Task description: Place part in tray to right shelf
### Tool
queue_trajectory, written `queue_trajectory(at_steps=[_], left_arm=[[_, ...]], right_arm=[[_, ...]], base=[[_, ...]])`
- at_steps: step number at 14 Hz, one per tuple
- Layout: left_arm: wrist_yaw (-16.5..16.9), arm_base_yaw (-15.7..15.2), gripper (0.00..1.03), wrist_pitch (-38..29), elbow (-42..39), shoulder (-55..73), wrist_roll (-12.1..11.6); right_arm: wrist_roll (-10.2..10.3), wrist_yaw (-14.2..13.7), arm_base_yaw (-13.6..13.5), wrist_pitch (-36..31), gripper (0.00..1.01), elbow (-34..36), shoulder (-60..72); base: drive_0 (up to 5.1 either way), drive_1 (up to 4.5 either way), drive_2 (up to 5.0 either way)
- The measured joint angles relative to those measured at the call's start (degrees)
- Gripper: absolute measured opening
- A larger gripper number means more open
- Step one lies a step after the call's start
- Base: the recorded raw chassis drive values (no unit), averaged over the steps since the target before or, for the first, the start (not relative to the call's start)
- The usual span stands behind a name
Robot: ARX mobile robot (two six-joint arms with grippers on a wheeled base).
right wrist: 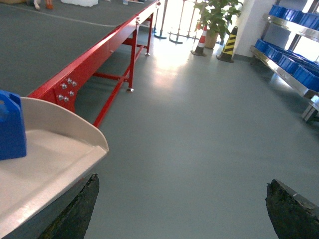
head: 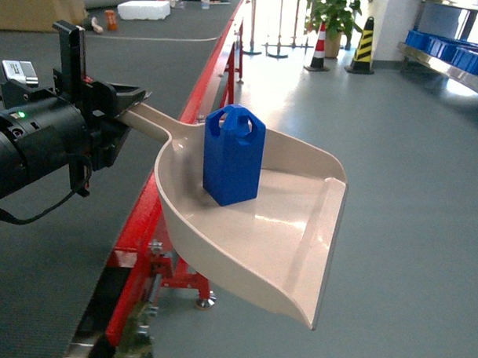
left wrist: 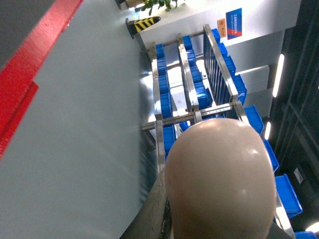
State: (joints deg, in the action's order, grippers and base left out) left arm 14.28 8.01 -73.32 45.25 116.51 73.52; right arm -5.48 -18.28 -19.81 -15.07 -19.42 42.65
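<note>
The small bright-blue block-shaped plastic part (head: 233, 155) already stands upright in the beige dustpan-shaped plastic tray (head: 299, 252), whose handle the left end effector (head: 119, 112) clamps, the right end effector (right wrist: 182, 209) gapes wide and empty, and the stainless-steel right shelf (head: 443, 64) lies far right, well apart, so delivery remains.

no legible text (signs too blurred)

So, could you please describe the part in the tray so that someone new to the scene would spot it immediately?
Start at the long red-framed conveyor on the left; the left gripper holds a big beige dustpan-shaped tray out beside it by the handle. Standing upright in the tray is the part, a small bright-blue block with arched cut-outs at its top. The only other blue things are crates on the far right shelf.
</note>
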Motion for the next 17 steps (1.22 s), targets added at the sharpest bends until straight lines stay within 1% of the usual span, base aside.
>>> queue_trajectory(at_steps=[17], left_arm=[[0.09, -0.04, 0.16, 0.07, -0.02, 0.0, 0.04]], right_arm=[[0.0, 0.04, -0.07, -0.2, 0.98, 0.0, 0.0]], base=[[5.0, -2.38, -2.4]])
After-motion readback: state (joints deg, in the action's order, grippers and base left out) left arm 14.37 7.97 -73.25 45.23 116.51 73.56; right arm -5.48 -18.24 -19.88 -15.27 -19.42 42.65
